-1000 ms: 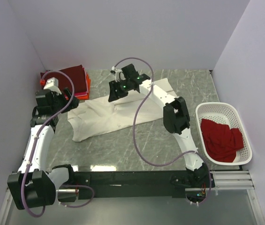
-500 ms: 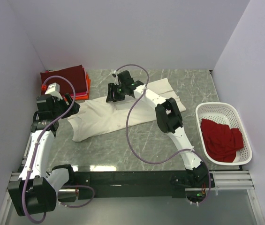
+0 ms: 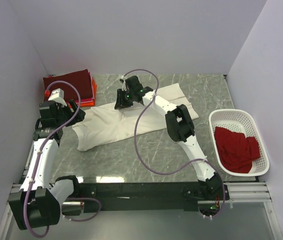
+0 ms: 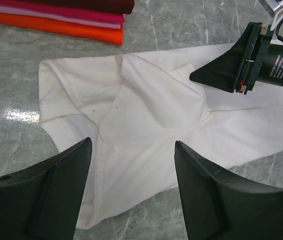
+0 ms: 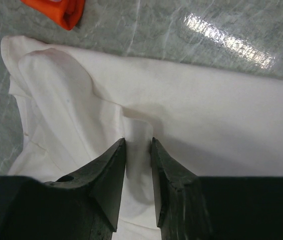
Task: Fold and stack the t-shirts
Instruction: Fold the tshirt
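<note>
The large cream-white t-shirt (image 3: 111, 127) lies crumpled across the middle of the table. My right gripper (image 3: 120, 104) is down on its upper middle part, shut on a raised fold of the cloth (image 5: 138, 141). The cloth puckers toward the fingers (image 5: 113, 165). My left gripper (image 3: 76, 112) is open and empty, held above the shirt's left part (image 4: 132, 142), with the shirt (image 4: 146, 110) spread below it. The right gripper also shows in the left wrist view (image 4: 216, 75). A folded stack of maroon, red and orange-pink t-shirts (image 3: 73, 82) lies at the back left.
A white lattice basket (image 3: 216, 125) stands at the right and holds a crumpled red t-shirt (image 3: 236, 149). The stack's orange edge (image 4: 71, 30) is just beyond the cream shirt's collar end, and its corner shows in the right wrist view (image 5: 61, 7). Walls enclose the table.
My right gripper has moved down and left onto the cream shirt and closed on a fold. My left gripper has shifted slightly nearer the shirt's left edge.
</note>
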{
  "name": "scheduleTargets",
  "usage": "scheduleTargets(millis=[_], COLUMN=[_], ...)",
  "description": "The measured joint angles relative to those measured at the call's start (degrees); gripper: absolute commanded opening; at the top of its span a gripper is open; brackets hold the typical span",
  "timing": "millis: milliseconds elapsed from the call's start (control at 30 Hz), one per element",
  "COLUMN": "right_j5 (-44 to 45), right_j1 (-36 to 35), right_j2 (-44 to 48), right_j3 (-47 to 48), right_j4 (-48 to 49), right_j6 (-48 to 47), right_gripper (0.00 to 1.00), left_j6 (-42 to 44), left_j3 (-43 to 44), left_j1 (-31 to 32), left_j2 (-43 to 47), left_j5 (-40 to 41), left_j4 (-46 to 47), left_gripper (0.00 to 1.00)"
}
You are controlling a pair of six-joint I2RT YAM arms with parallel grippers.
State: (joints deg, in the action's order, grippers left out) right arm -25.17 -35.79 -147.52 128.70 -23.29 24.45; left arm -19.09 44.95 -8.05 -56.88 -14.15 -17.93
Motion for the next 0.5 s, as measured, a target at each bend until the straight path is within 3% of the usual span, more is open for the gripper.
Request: scheduleTargets(millis=[500], right_j5=[0.31], right_j1=[-0.09], right_j2=[0.81], right_j3=[-0.02], right_j4=[0.11], right_j6=[-2.32], right_gripper=[0.31], left_j6=[0.39], left_j3=[0.0], left_j1=[0.0], left_j2=[-0.61], left_j5=[0.07], left_j4=[0.02], left_gripper=[0.72])
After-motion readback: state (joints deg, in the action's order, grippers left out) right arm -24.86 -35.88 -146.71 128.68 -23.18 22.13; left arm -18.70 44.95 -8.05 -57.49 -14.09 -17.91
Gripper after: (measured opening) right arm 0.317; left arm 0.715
